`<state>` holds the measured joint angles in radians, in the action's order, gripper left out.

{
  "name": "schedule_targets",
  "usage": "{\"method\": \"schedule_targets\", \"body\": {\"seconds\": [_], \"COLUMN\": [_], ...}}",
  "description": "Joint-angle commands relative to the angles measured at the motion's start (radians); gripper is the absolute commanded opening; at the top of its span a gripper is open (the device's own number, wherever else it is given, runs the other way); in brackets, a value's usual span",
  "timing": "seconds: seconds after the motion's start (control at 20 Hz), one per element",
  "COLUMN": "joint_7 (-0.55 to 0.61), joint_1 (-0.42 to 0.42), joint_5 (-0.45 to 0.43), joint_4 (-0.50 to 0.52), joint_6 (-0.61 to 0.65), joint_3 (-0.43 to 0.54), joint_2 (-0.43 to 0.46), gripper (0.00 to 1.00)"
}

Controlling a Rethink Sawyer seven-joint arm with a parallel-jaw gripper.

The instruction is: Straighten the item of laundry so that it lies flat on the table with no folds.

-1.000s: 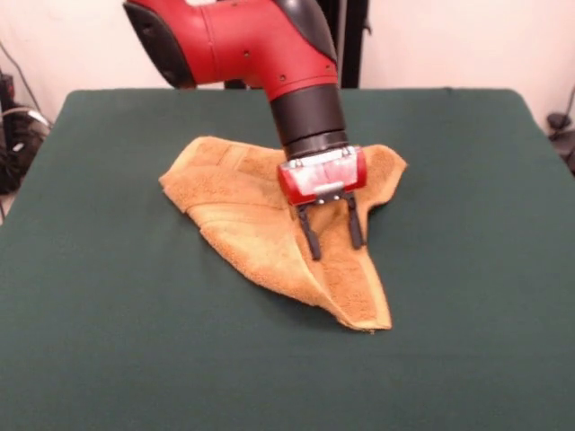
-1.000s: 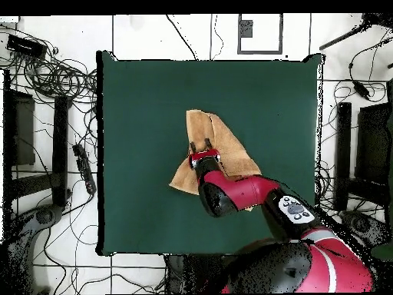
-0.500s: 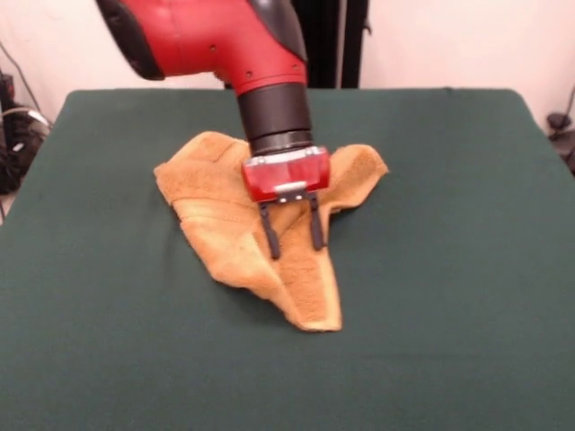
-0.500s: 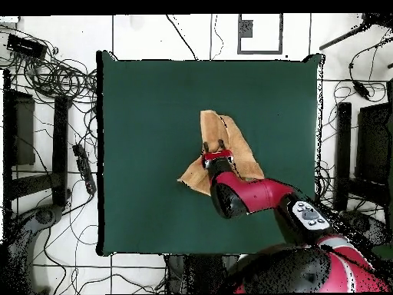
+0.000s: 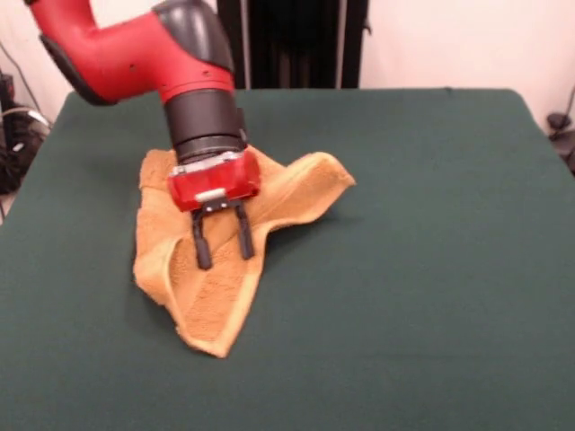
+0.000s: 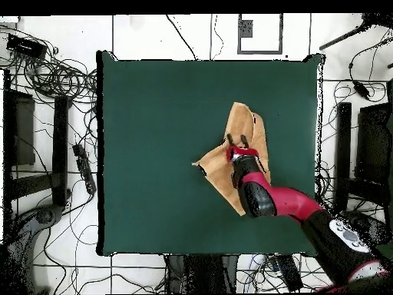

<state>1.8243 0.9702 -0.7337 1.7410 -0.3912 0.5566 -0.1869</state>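
You're mid-drag, by my read: the red-and-black Sawyer arm's gripper point(image 5: 221, 251) is down on the crumpled orange-tan terry hand towel point(image 5: 211, 296), with its two black fingers point(image 5: 201, 250) spread apart and planted in the cloth, jaws released, nothing pinched between them. It looks like pressing and sliding rather than a grasp.

In the front view the towel sits left of centre on the dark green cloth-covered table point(image 5: 431, 269), about mid-depth. Left to right: a folded-over flap at the left edge, a long point running toward the near side, then a raised ridge ending in a lifted corner at the right point(image 5: 337, 177). Plenty of folds left, so the task is far from done.

For the next move you need to get hold of one corner and pull it outward, away from the bunched middle.

Green cloth is plain and bare everywhere else. Overhead, cables point(image 6: 54, 77) and dark stands ring the table on a pale floor.
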Motion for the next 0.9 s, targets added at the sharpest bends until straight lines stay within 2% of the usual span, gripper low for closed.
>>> {"method": "schedule_targets", "body": {"seconds": [0.05,0.2,0.6,0.7,0.8,0.9], "joint_7": [0.156,0.111,0.116,0.121,0.133,0.136], "joint_1": [0.182,0.211,0.260,0.232,0.156,0.123], "joint_5": [-0.009,-0.024,-0.008,0.009,0.056,0.088], "joint_4": [-0.001,-0.006,0.007,0.017,0.027,0.030], "joint_6": [0.329,0.334,0.300,0.274,0.230,0.230], "joint_3": [0.228,0.243,0.273,0.258,0.204,0.179], "joint_2": [0.339,0.391,0.511,0.482,0.400,0.366], "gripper": [1.00,1.00,1.00,1.00,1.00,1.00]}}
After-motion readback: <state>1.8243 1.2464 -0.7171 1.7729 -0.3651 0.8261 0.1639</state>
